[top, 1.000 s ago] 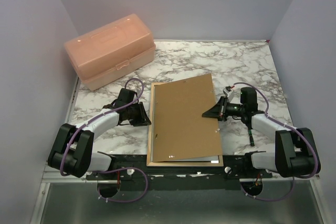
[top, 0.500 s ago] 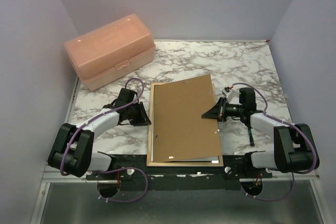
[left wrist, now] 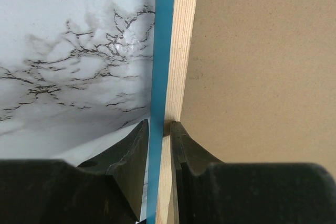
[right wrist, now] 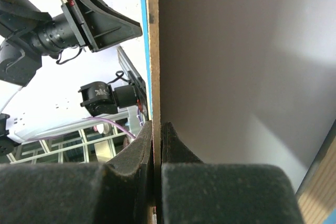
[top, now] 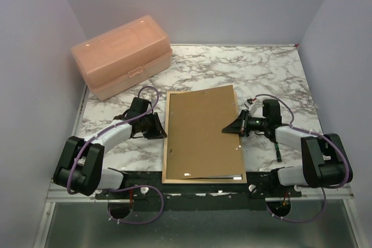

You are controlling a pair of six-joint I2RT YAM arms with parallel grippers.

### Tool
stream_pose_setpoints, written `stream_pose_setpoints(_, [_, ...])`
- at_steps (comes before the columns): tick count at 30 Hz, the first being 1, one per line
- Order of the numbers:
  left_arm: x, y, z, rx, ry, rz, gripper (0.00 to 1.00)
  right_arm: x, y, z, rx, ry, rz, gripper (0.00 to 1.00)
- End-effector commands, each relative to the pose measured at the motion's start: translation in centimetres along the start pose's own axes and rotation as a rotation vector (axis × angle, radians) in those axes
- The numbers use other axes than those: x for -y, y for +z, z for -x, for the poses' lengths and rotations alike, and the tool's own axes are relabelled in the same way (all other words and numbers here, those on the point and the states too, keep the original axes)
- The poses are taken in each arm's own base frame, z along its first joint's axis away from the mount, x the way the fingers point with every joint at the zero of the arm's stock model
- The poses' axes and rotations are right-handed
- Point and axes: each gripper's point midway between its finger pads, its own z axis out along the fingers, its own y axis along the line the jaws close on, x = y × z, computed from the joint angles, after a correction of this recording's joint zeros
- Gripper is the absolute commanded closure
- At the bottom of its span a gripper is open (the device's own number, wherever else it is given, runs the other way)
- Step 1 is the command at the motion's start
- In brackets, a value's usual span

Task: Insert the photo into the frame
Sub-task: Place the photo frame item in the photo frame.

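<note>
Photo cannot be made out; only a pale sliver (top: 218,176) shows beneath the near edge of the backing board (top: 203,132). The left gripper (left wrist: 159,129) pinches the left rail of the frame (left wrist: 181,51), and the right gripper (right wrist: 157,129) is clamped on the board's right edge. Best to lower the board slowly, squared inside the rails.

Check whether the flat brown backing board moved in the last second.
Yes, slightly. The flat brown backing board has swung clockwise: its far right corner sits farther from the marble table's far edge.
</note>
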Motion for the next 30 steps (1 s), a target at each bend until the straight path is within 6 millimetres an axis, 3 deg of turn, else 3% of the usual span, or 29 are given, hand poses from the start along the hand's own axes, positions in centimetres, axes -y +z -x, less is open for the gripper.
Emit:
stream_pose_setpoints(1, [-1.9,0.4,-0.8,-0.017,0.007,0.072,0.76,2.0,0.7,-0.9,-0.008,0.011,-0.076,0.99])
stream_pose_setpoints(4, [-2.0,0.4,-0.8,-0.014,0.006,0.076,0.76,2.9,0.8,-0.6,-0.007,0.012,-0.131,0.97])
stream_pose_setpoints(22, [-1.7,0.4,-0.6,-0.013,0.016,0.062,0.76,4.7,1.3,0.6,0.012,0.004,-0.329,0.39])
stream_pose_setpoints(30, [-1.5,0.4,-0.5,-0.015,0.024,0.058,0.76,5.5,1.5,0.8,0.004,-0.002,-0.439,0.19])
